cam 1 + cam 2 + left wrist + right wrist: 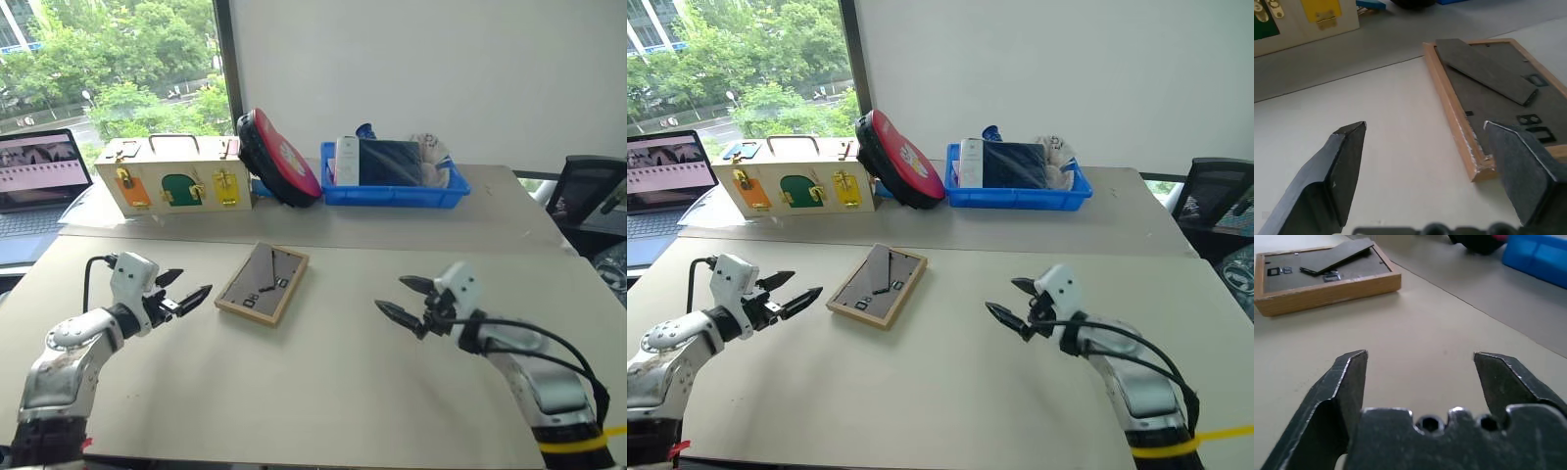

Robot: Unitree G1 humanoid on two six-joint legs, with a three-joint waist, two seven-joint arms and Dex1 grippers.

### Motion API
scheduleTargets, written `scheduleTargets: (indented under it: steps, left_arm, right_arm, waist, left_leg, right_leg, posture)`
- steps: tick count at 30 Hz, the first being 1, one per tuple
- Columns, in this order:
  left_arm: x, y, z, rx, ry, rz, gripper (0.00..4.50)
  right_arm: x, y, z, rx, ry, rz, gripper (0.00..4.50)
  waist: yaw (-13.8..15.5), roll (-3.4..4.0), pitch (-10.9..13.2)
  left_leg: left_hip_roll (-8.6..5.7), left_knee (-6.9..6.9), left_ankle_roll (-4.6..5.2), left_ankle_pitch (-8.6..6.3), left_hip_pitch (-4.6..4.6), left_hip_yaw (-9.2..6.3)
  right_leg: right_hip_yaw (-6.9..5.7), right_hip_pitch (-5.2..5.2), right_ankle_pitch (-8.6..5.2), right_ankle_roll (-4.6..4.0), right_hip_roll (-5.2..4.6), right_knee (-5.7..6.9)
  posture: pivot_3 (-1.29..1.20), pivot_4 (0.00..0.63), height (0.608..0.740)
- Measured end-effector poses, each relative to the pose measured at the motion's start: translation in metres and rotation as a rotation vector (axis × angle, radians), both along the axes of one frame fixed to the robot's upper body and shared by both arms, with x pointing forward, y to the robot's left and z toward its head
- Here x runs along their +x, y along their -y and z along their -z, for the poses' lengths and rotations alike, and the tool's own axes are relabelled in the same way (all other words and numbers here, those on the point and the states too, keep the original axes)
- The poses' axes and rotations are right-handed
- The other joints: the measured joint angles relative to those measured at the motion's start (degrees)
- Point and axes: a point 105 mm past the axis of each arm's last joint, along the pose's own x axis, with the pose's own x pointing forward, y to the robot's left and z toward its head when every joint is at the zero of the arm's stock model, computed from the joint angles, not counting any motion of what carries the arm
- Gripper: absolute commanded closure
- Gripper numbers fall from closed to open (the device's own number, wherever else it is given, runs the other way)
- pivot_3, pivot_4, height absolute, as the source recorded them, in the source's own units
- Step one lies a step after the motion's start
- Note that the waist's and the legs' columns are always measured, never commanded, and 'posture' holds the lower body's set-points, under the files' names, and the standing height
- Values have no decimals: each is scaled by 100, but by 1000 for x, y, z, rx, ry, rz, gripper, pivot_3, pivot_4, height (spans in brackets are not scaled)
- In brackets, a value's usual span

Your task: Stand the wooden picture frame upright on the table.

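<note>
The wooden picture frame (pixel 263 283) lies flat on the beige table (pixel 323 392), dark grey back face up with its hinged stand folded against it. My left gripper (pixel 186 289) hovers open just left of the frame, fingers pointing at its near-left corner (pixel 1476 169) without touching. Well to the frame's right, my right gripper (pixel 402 299) is open and empty, pointing towards the frame (pixel 1322 276) across bare tabletop.
At the back stand a cream wooden box with coloured latched doors (pixel 176 176), a red and black round pad (pixel 279 157) leaning beside it, and a blue tray (pixel 392 176) of items. A laptop (pixel 39 181) sits far left; a black chair (pixel 588 196) at right.
</note>
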Motion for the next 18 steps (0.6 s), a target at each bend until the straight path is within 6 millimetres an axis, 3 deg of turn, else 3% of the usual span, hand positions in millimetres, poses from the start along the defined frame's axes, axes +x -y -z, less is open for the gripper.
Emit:
scheduleTargets:
  steps: [4, 8, 12, 16, 18]
  left_arm:
    - [28, 16, 0, 49, 6, 20, 3100]
    - [58, 33, 15, 125, -26, 2, 4462]
    - [78, 31, 11, 246, -1, -44, 4462]
    - [82, 34, 23, 321, -23, -33, 4462]
    - [82, 37, 26, 309, -37, -14, 4462]
  right_arm:
    - [20, -19, -16, -46, 37, 0, 3056]
    - [37, -37, -1, -88, -27, 33, 4475]
    - [42, -59, 23, -157, -93, -1, 4475]
    - [50, -75, 48, -230, -117, -27, 4475]
    - [60, -82, 48, -257, -76, -40, 4475]
  waist:
    - [59, -2, -1]
    - [121, -3, -1]
    - [127, -2, -1]
    - [138, -2, -1]
    - [138, -1, -3]
  left_leg:
    - [-2, 1, 0, 0, -7, 0]
    - [-2, -1, 0, 0, -11, 0]
    - [-2, -2, 0, 0, -11, 0]
    - [-2, -1, 0, 1, -10, 0]
    - [-2, 3, -2, 2, -3, 0]
  right_leg:
    - [-3, -1, 1, 2, -2, -4]
    - [-4, -8, 1, 1, 0, -3]
    - [-3, -9, 2, 1, 0, 0]
    - [-7, -9, 2, 1, -1, 3]
    - [-7, -2, 2, 2, -1, 8]
  posture:
    - [0, 150, 717]
    - [0, 150, 717]
    - [0, 150, 717]
    - [0, 150, 717]
    - [0, 150, 717]
